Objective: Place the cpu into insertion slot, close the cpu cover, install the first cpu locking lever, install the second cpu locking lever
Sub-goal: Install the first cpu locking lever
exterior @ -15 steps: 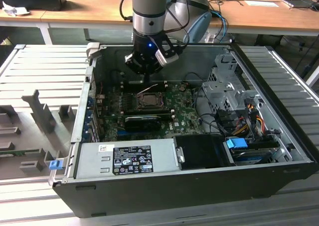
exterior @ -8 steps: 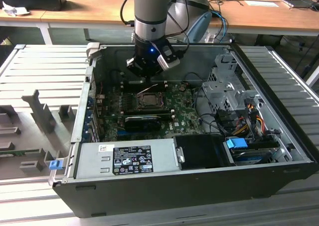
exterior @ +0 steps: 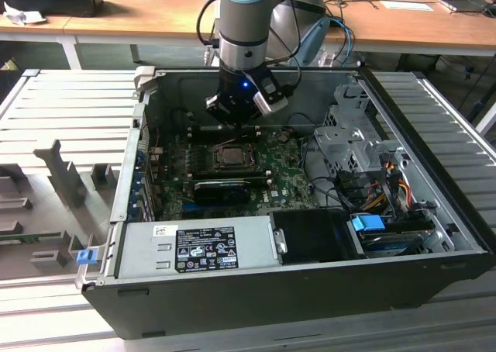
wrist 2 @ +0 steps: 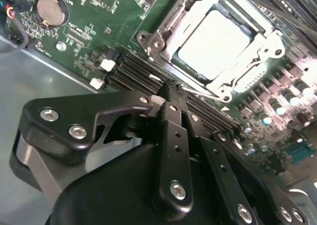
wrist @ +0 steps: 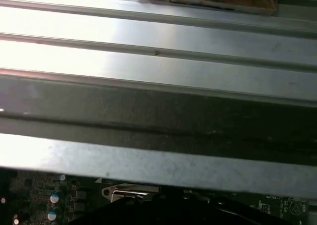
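Just beyond the end effector (wrist 2: pixel 171 88), the cpu (wrist 2: pixel 220 44) lies socketed.

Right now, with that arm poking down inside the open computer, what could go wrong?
The gripper hangs just over the long black slots beside the cpu, which sits in the insertion slot under the cpu cover. A small drift might scrape the board or nudge the cover. In the exterior view the arm stands near the case wall, so a wide swing could clip it.
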